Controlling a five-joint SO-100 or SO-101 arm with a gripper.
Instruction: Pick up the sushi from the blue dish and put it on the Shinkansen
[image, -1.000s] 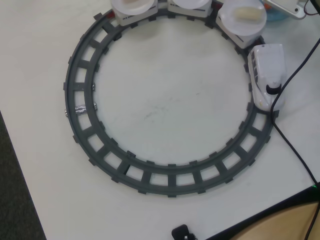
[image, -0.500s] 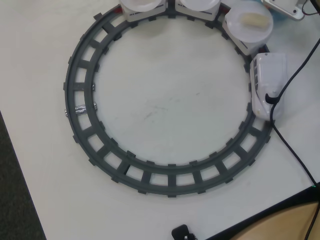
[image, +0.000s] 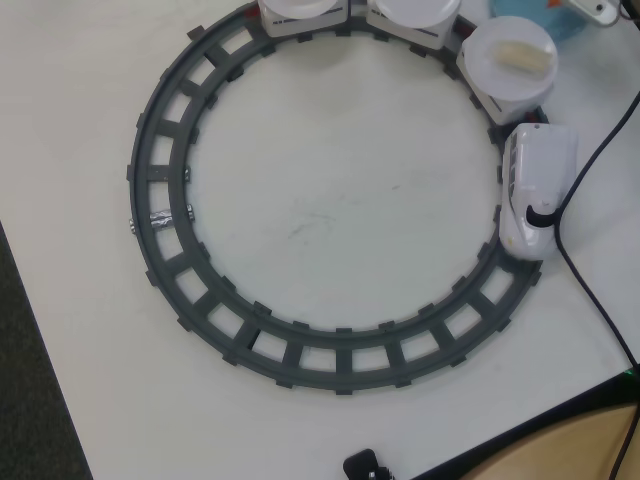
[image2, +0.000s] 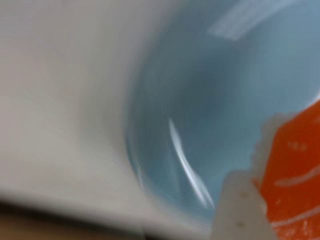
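Note:
In the wrist view, which is blurred, the orange sushi (image2: 295, 170) with thin white stripes sits large at the lower right, pressed against one white finger (image2: 240, 210) of my gripper (image2: 280, 195). It is held over the otherwise bare blue dish (image2: 210, 100). In the overhead view only a slice of the blue dish (image: 528, 24), a speck of orange (image: 553, 5) and a bit of the gripper (image: 598, 8) show at the top right edge. The white Shinkansen (image: 535, 185) stands on the right of the track, its cars curving back along the top.
The grey circular track (image: 160, 200) lies on the table. The car plate (image: 490, 50) behind the nose carries a pale whitish piece (image: 522, 55). Two more plates (image: 415, 10) (image: 300, 8) are cut by the top edge. A black cable (image: 590, 180) runs down the right.

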